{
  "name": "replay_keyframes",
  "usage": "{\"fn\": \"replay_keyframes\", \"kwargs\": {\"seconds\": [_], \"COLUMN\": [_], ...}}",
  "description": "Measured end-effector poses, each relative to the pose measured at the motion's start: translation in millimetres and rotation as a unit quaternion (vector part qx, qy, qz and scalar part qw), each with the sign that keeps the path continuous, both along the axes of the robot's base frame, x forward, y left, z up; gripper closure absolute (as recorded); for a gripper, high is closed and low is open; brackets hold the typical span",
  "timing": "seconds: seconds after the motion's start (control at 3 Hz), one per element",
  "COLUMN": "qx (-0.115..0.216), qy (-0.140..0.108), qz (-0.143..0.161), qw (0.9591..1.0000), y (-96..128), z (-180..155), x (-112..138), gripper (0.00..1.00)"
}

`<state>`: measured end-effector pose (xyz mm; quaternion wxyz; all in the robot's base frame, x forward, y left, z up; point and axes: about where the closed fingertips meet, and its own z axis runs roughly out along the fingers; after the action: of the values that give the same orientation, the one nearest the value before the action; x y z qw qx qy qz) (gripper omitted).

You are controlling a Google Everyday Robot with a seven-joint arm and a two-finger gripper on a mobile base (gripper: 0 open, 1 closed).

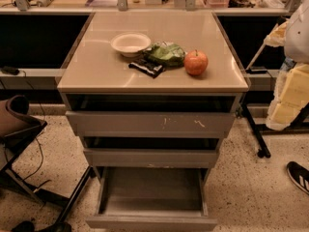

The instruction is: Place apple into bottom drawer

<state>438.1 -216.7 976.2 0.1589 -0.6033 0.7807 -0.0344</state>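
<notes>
The red-orange apple [196, 62] stands upright on the beige cabinet top [96, 71], near its right front edge. The bottom drawer [152, 197] is pulled well out and its inside is bare. My arm's white body [298, 33] and the pale yellowish gripper [288, 100] hang at the frame's right edge. The gripper is right of the cabinet, above the level of its top, and apart from the apple. Nothing shows in the gripper.
A white bowl [131, 43], a green bag [165, 53] and a dark snack bar [147, 67] lie left of the apple. The two upper drawers [149, 123] stand slightly out. A chair [17, 124] is at left; a black stand leg [255, 134] and a shoe [299, 176] are at right.
</notes>
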Motion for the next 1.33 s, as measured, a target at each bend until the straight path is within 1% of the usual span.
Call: {"fn": "replay_keyframes", "kwargs": {"seconds": [0.33, 0.67, 1.0, 1.33], "qx": [0.000, 0.018, 0.072, 0.139], "qy": [0.000, -0.010, -0.030, -0.053], "qz": [0.000, 0.009, 0.031, 0.052], "qw": [1.0000, 0.9998, 0.9965, 0.9874], "y": [0, -2, -12, -13], "z": [0, 5, 9, 8], "x": [0, 15, 49, 94], "gripper": [0.00, 0.00, 0.00, 0.00]}}
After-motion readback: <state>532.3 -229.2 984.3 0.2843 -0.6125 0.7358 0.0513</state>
